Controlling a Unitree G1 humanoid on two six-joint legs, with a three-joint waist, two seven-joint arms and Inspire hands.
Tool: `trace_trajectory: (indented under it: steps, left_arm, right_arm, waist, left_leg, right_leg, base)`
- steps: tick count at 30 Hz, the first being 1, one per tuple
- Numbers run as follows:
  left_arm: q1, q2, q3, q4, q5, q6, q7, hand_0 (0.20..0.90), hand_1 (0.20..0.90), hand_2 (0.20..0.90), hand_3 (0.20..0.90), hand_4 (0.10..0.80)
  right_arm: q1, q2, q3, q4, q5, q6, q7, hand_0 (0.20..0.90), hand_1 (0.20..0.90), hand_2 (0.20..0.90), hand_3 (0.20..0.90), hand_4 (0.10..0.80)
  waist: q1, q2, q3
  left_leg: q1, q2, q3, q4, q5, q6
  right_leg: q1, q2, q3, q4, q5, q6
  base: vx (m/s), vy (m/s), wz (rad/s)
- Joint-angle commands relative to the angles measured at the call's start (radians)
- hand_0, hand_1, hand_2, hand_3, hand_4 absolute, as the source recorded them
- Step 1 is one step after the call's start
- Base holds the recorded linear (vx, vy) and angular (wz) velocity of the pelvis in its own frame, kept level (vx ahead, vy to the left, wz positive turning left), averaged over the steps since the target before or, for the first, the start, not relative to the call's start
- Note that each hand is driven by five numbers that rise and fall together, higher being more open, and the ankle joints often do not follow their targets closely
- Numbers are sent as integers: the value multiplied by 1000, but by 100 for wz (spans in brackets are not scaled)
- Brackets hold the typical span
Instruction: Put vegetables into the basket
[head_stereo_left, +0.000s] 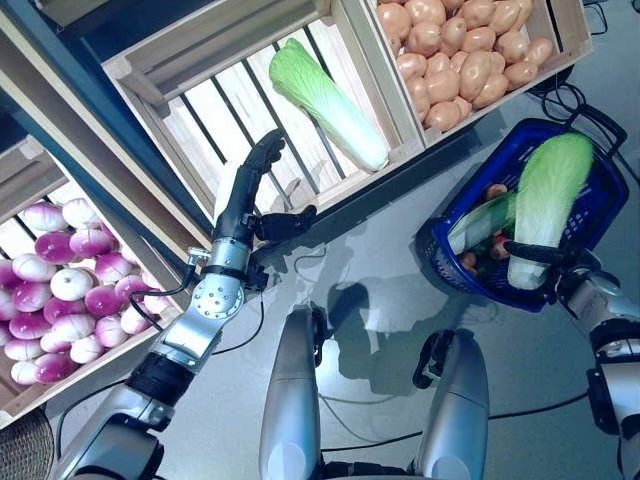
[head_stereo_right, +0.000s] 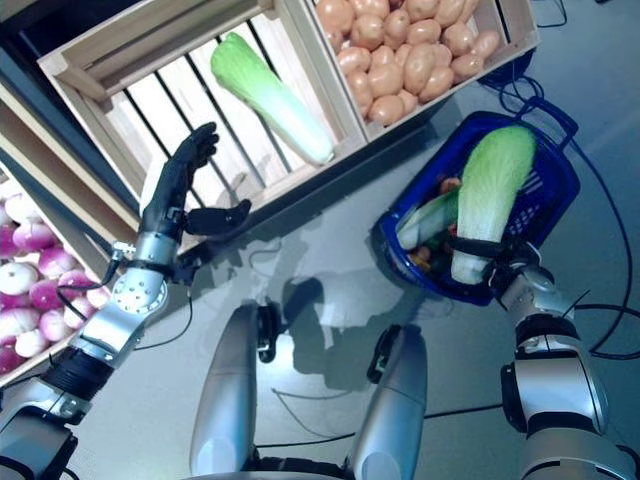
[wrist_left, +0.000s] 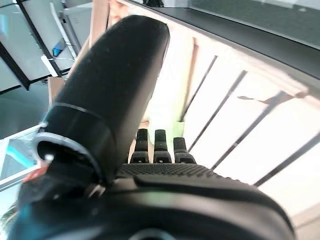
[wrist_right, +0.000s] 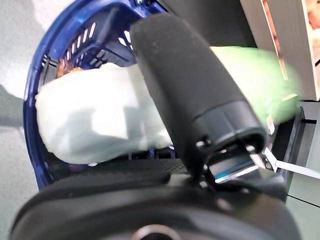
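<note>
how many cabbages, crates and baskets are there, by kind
napa cabbages: 3, one in the slatted crate, one held in the right hand over the basket, one lying in the basket
wooden crates: 3
blue baskets: 1
total: 7

Pale slatted wooden crate, blue perforated plastic basket, smooth glossy grey floor.

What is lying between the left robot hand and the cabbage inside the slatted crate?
Nothing: in the left eye view only bare wooden slats of the crate separate the open left robot hand from the cabbage.
</note>
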Motion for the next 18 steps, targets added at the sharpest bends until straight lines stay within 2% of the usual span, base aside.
trace_trajectory:
  steps: [1, 9, 12, 15, 18]
  left_arm:
    - [-94, 36, 13, -101, 36, -133, 39, 900, 900, 900, 900, 800]
    - [-145, 65, 21, -116, 62, -116, 76, 900, 900, 900, 900, 800]
    - [-171, 86, 31, -113, 124, -96, 112, 900, 900, 900, 900, 800]
    - [-207, 125, 36, -101, 250, -39, 153, 900, 900, 900, 900, 800]
    - [-295, 198, 11, -28, 305, 68, 135, 900, 900, 900, 900, 800]
  right_arm:
    - [-75, -100, -21, 36, 53, -65, 3, 900, 900, 900, 900, 800]
    - [-73, -96, -19, 55, 55, -69, 42, 900, 900, 900, 900, 800]
    - [-67, -83, -14, 57, 65, -89, 60, 900, 900, 900, 900, 800]
    - [-53, -67, -8, 50, 59, -96, 77, 900, 900, 900, 900, 800]
    - [-45, -62, 15, 45, 38, -96, 110, 900, 900, 900, 900, 800]
  waist:
    - [1, 18, -63]
    - [-1, 14, -84]
    - [-4, 11, -91]
    - [-8, 5, -101]
    - [-23, 0, -113]
  left_leg:
    - [90, 31, -53, -87, -66, -59]
    - [120, 40, -35, -170, -23, -66]
    - [132, 48, -26, -196, -9, -68]
    - [154, 57, -16, -224, 3, -73]
    - [175, 71, -5, -244, 15, -77]
  right_leg:
    - [56, -44, -3, -81, 61, -34]
    - [92, -39, -20, -148, 94, -24]
    - [103, -37, -25, -166, 102, -23]
    - [126, -31, -27, -191, 109, -21]
    - [148, -26, -28, -211, 114, -20]
  base:
    - [0, 0, 0]
    - [4, -2, 0]
    - [0, 0, 0]
    - [41, 11, -3]
    - [69, 27, -9]
